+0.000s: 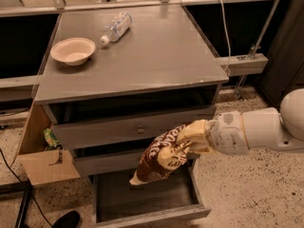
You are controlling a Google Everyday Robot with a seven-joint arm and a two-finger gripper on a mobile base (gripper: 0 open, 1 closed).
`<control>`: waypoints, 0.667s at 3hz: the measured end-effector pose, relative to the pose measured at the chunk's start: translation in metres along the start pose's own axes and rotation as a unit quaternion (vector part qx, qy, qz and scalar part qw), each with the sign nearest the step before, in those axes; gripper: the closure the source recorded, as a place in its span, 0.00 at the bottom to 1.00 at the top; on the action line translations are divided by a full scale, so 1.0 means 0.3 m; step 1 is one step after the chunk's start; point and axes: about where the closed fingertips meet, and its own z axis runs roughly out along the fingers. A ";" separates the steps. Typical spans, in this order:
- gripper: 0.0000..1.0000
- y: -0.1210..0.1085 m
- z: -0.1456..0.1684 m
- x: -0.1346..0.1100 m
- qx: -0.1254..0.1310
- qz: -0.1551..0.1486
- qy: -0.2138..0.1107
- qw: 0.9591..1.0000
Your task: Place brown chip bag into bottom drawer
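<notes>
The brown chip bag [159, 156] hangs tilted in the air, its pale yellow lower end pointing down-left over the bottom drawer [142, 196]. My gripper [195, 137] reaches in from the right on a white arm and is shut on the bag's upper end. The bottom drawer is pulled open, showing a dark wood-grain floor. The bag's lower tip sits just above the drawer's back part.
The grey cabinet top [137, 51] holds a pale bowl [72, 50] and a plastic bottle [114, 27] lying on its side. Two shallower drawers [133, 129] stand slightly open above. A cardboard box [40, 163] with a green packet [50, 137] stands at the left.
</notes>
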 end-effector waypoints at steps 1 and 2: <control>1.00 0.039 0.045 0.011 0.001 -0.011 -0.008 1.000; 1.00 0.086 0.088 0.037 0.003 -0.016 -0.012 1.000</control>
